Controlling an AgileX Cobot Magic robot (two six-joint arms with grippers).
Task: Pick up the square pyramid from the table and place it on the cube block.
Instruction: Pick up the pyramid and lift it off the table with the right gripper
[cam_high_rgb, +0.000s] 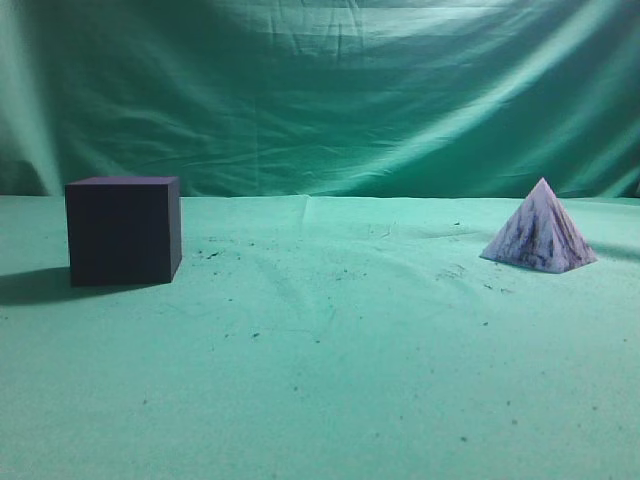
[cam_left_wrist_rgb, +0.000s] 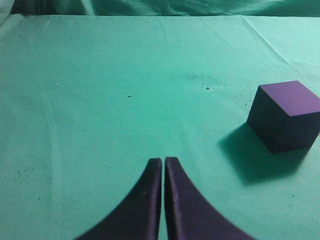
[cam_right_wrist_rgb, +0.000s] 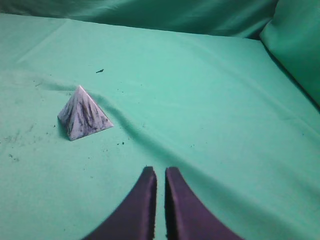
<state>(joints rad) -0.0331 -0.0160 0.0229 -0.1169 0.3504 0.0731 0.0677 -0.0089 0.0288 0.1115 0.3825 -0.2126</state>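
The square pyramid (cam_high_rgb: 539, 229) sits on the table (cam_high_rgb: 330, 380), far over on the right side, with its point up and its flat bottom on the green cloth. The cube block (cam_high_rgb: 123, 230) sits far over on the left side, well apart from the pyramid, and nothing is on top of it yet. The right gripper (cam_right_wrist_rgb: 159, 176) is the one near the pyramid. In the right wrist view, the pyramid (cam_right_wrist_rgb: 82, 114) lies ahead of the gripper and off to its left, not straight in front. The right gripper's two dark fingers are almost together, with only a thin gap, and they hold nothing. The left gripper (cam_left_wrist_rgb: 163, 166) looks the same, fingers nearly together and empty. In the left wrist view, the cube block (cam_left_wrist_rgb: 286, 116) lies ahead and off to the right of that gripper. I think the job has not really begun. The right arm looks best for the pick, and it would need to swing left, spread its fingers wide, and come down around the slanted sides
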